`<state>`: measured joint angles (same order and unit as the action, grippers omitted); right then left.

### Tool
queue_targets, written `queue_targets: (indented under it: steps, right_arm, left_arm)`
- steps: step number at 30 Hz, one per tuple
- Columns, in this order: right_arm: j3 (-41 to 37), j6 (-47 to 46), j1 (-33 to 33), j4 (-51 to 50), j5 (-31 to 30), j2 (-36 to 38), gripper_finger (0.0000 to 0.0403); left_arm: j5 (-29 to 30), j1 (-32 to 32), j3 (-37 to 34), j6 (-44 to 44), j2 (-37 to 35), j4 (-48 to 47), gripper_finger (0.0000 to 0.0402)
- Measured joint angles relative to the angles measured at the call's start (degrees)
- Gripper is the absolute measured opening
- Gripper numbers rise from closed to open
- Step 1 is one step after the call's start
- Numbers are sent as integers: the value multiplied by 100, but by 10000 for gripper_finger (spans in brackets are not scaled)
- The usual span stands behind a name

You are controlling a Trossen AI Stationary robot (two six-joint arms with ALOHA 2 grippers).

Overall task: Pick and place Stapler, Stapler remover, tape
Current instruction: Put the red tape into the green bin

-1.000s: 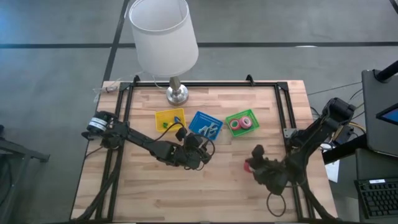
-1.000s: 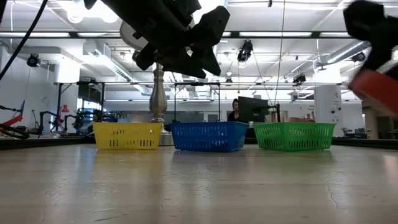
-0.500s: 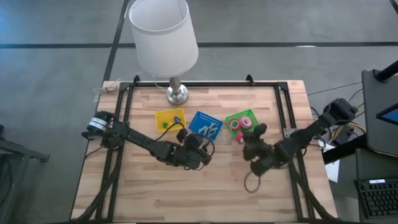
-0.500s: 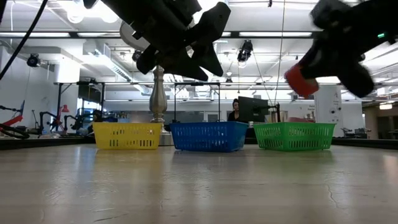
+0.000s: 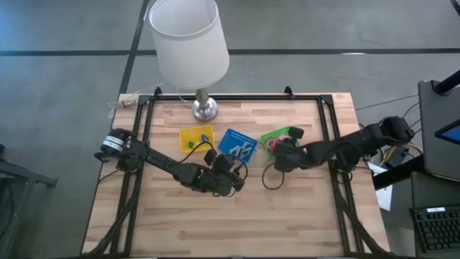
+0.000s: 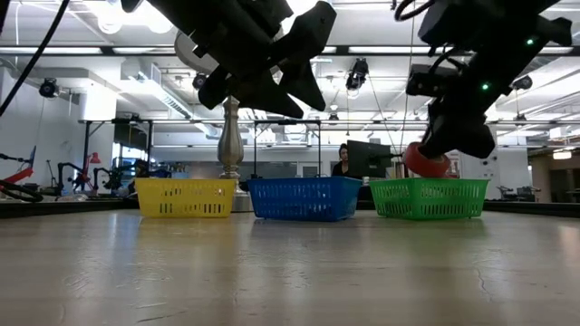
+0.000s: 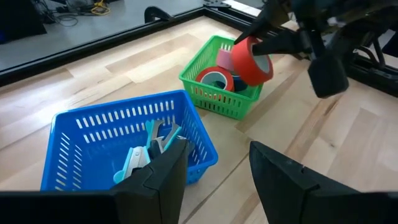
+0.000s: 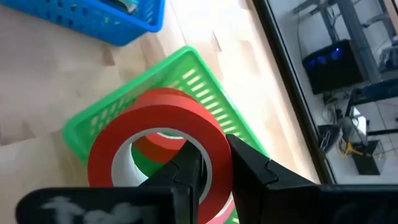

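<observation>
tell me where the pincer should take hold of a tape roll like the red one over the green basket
By the ring's wall, one finger through the pale core and one outside, as the right pincer holds the red tape roll now. The open centre gives a finger room, and coming from the flat face leaves the roll hanging free above the green basket.

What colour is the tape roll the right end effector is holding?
Red tape roll with a pale core, clearest in the right wrist view.

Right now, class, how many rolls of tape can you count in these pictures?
3 that show clearly. One red roll is held in the right claw above the green basket. Inside the basket lie another red roll and a blue-centred one. More may be hidden underneath.
</observation>
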<state>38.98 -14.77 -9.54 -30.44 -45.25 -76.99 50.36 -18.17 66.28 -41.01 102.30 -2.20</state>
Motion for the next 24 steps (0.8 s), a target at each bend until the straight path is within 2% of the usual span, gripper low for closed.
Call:
queue_targets:
  steps: [11,24]
  right_arm:
    - [0,126,308,509,30,0,61]
    - [-71,-224,308,535,34,0,135]
  left_arm:
    - [1,2,0,-114,0,0,177]
    - [1,-5,1,-119,0,-17,177]
